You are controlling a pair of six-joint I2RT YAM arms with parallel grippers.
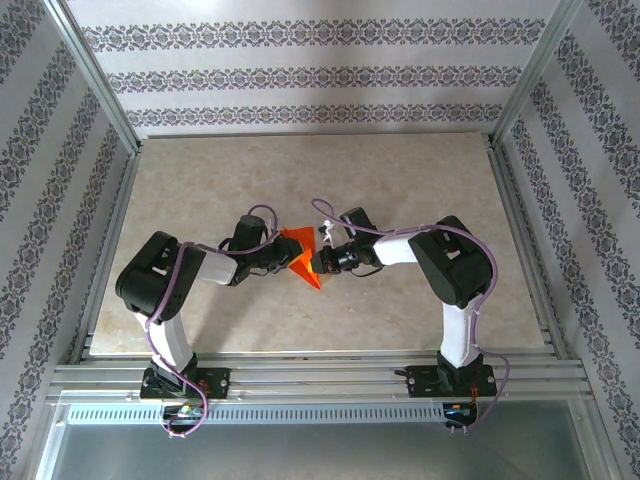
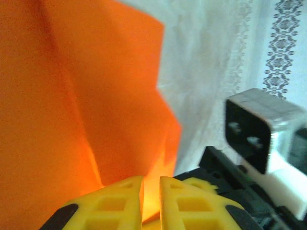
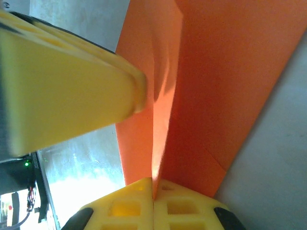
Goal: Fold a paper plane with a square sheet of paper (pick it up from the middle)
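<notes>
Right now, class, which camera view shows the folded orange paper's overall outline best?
Top external: the folded orange paper appears with nearly its whole pointed outline. The left wrist view shows the paper close up, creased and cropped. The right wrist view shows its layers meeting at a fold.

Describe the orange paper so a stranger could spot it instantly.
Look at the beige table, near its middle. Pinched between the left tool and right tool is the orange paper, creased and pointed. It is the sole bright-coloured thing there.
</notes>
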